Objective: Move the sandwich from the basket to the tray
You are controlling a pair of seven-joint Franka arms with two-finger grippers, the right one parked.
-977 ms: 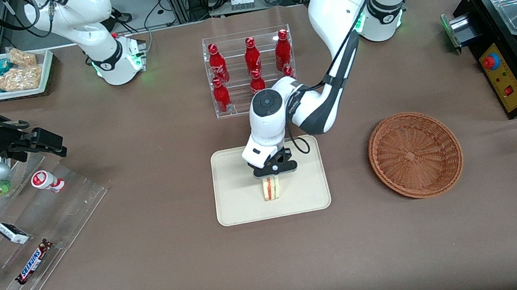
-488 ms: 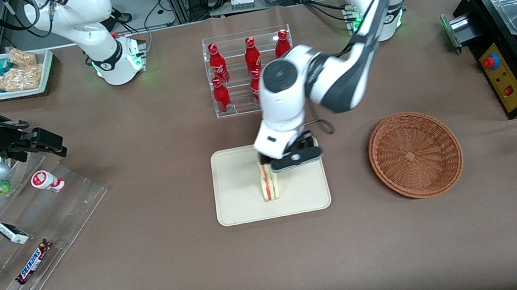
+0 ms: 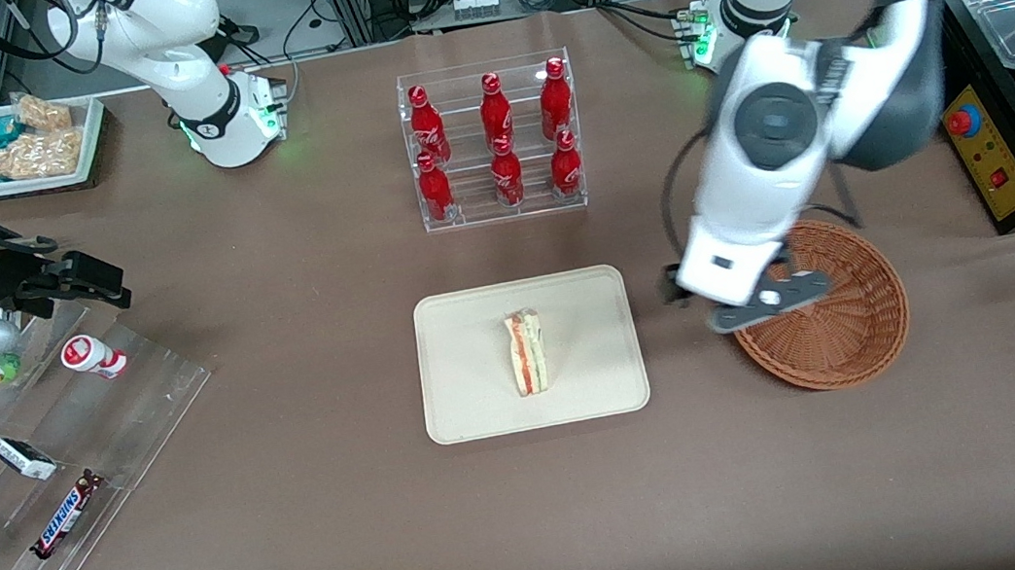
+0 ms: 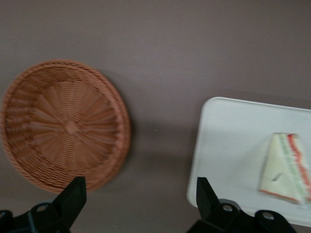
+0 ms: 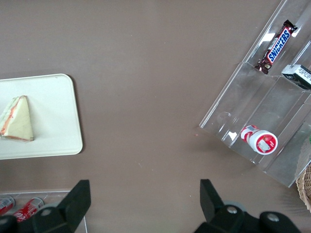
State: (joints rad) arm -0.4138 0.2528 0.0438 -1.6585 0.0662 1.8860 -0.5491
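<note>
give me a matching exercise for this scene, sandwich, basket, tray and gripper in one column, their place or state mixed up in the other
Things:
1. sandwich
2. basket
3. tray
4. gripper

Place or state:
A. woven, reddish-brown, nothing in it
B. open, holding nothing, above the gap between tray and basket
C. resting on the tray
D. flat and cream, nearer the front camera than the red bottles

Pairs: 1-C, 2-A, 3-D, 4-B
</note>
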